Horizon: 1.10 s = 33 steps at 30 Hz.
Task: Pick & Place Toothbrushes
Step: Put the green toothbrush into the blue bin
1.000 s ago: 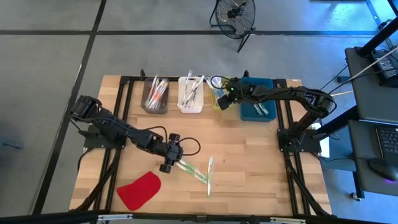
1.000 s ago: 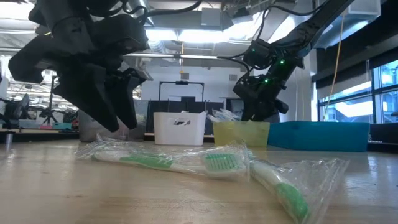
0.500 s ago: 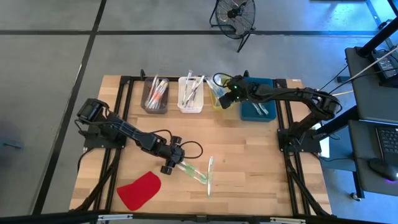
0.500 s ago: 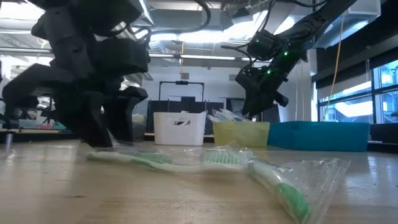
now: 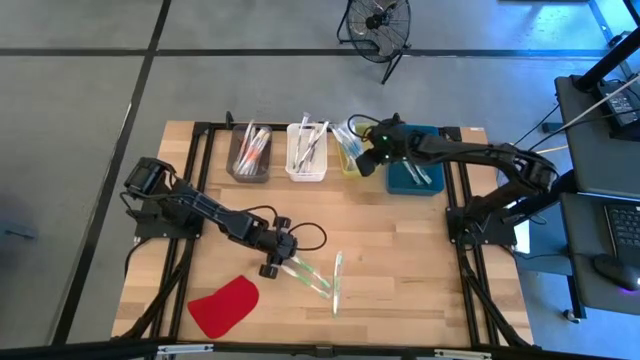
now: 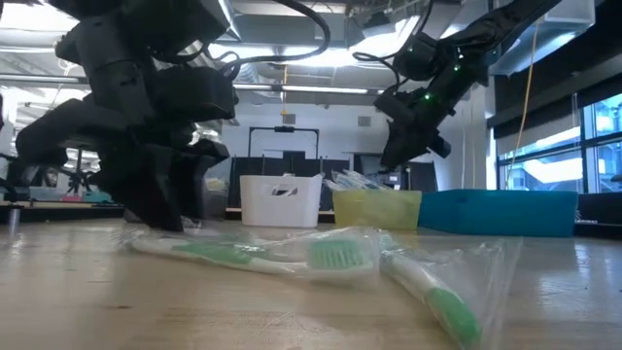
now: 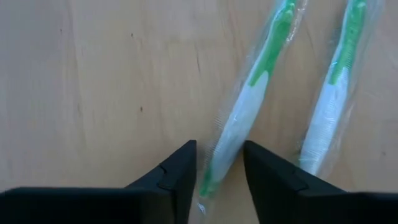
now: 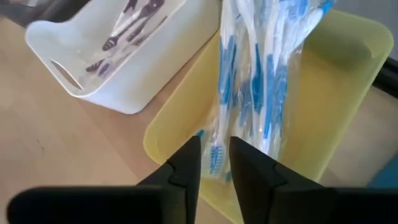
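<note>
Working with the left gripper (image 7: 219,162), down at the light wooden tabletop (image 5: 400,260) near its front middle. Fingers parted, straddling the handle end of a clear-wrapped toothbrush with a white handle and green grip (image 7: 249,106); not yet closed on it. Approaching at the handle rather than the bristle head, probably for a slimmer, firmer grip through the loose wrapper. Just beside it, a second wrapped green-and-white toothbrush (image 7: 336,93), near enough to be nudged or snagged by the outer finger on closing. Well apart toward the front-left corner, a flat red cloth-like piece (image 5: 223,305), out of the way.

Along the far edge, a row of rectangular plastic bins: a grey-brown one (image 5: 250,153), a white one (image 5: 306,153), a yellow one (image 5: 348,160) and a blue one (image 5: 415,175), seemingly sorting toothbrushes by colour. Hovering over the yellow bin's near rim, the right gripper (image 8: 214,155), fingers slightly apart with nothing between them, above a bundle of wrapped blue-and-white toothbrushes (image 8: 261,68) leaning upright inside. Judging by that, a drop-off finished there and three green toothbrushes left to bin.
</note>
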{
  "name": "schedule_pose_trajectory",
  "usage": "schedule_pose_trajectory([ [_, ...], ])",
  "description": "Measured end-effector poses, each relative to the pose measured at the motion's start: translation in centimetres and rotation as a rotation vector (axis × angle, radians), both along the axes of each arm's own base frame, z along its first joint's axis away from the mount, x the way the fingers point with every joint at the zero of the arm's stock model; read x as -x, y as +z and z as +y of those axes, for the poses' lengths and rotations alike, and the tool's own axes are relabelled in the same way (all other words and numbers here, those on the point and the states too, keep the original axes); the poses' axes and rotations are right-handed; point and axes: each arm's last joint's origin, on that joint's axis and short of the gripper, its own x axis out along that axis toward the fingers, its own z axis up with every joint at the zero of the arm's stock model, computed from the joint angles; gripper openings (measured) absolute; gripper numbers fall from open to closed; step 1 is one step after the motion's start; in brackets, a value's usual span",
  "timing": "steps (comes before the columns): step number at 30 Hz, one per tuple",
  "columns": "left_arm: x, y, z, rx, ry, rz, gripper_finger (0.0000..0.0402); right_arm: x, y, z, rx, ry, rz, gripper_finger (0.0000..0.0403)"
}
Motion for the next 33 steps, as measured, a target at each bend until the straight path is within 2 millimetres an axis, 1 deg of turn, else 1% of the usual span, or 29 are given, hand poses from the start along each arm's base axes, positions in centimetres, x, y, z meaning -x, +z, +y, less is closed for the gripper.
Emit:
schedule_pose_trajectory([
  [7, 0.0, 0.0, -0.1, 0.026, -0.017, 0.006, 0.0065, 0.8, 1.1, 0.4, 0.005, 0.003, -0.003, 0.0065],
  [13, 0.0, 0.0, 0.0, 0.024, -0.016, 0.011, 0.0026, 1.4, 1.8, 1.3, 0.001, 0.027, 0.020, 0.0051],
  [16, 0.1, 0.0, 0.0, 0.022, -0.016, 0.020, 0.0022, 1.5, 2.2, 2.0, 0.007, 0.056, 0.028, 0.0045],
  [21, 0.2, 0.0, 0.0, 0.022, -0.017, 0.023, 0.0027, 1.3, 2.5, 3.5, 0.007, 0.108, 0.033, 0.0036],
  [25, 0.4, 0.3, 0.1, 0.020, -0.017, 0.032, 0.0023, 1.0, 2.4, 4.8, 0.025, 0.190, 0.062, 0.0031],
  [28, 0.7, 0.8, 0.1, 0.019, -0.016, 0.030, 0.0023, 0.9, 2.2, 6.0, 0.049, 0.281, 0.109, 0.0028],
  [33, 0.9, 1.8, 0.3, 0.005, -0.004, -0.001, 0.0023, 0.7, 2.0, 7.6, 0.047, 0.360, 0.147, 0.0024],
])
